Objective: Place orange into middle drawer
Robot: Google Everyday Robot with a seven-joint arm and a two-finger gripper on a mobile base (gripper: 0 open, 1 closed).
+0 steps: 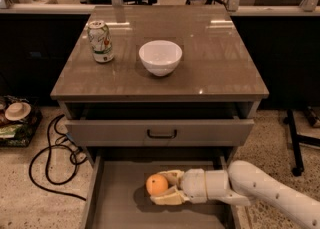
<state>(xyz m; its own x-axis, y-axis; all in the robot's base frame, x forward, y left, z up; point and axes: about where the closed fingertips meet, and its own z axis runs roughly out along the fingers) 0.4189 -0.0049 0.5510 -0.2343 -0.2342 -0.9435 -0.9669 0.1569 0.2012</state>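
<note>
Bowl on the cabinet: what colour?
White bowl, camera view; gripper in the middle drawer holds the orange.

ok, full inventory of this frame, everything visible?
orange: 1, orange, in the middle drawer, between the gripper's fingers
middle drawer: 1, grey, pulled out, bottom of view
drawer front: 1, grey with black handle, above it, slightly open
cabinet top: 1, brown, glossy
soda can: 1, green and white, cabinet top left
bowl: 1, white, cabinet top centre
cable: 1, black, floor left
gripper: 1, cream, inside the middle drawer, shut on the orange
arm: 1, white, from lower right
</note>
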